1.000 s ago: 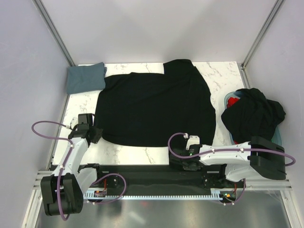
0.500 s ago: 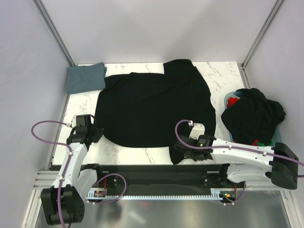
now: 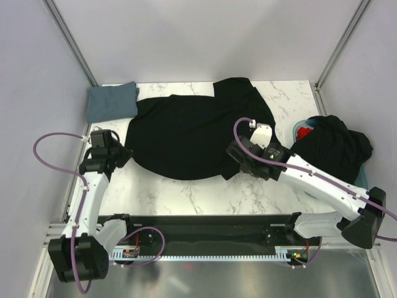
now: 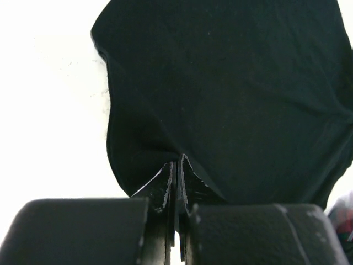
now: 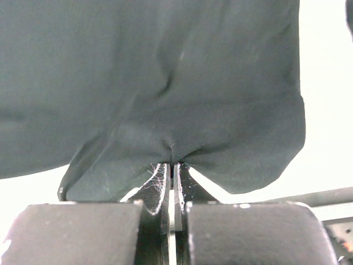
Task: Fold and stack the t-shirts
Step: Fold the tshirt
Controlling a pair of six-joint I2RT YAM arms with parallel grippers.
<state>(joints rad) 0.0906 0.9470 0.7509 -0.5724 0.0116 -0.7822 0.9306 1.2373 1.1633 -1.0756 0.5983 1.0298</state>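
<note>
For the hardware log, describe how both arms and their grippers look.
The left arm and right arm have white shells with black joints. A purple cable loops along each. The left gripper and right gripper have black fingers tapering to thin, scuffed tips.

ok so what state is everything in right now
black shirt: spread out, near side pinched at hem corner and sleeve
grey shirt: folded, far left corner
black heap: crumpled, in tub
red shirt: crumpled, mostly buried in tub
tub: full
left gripper: shut on black shirt
right gripper: shut on black shirt
</note>
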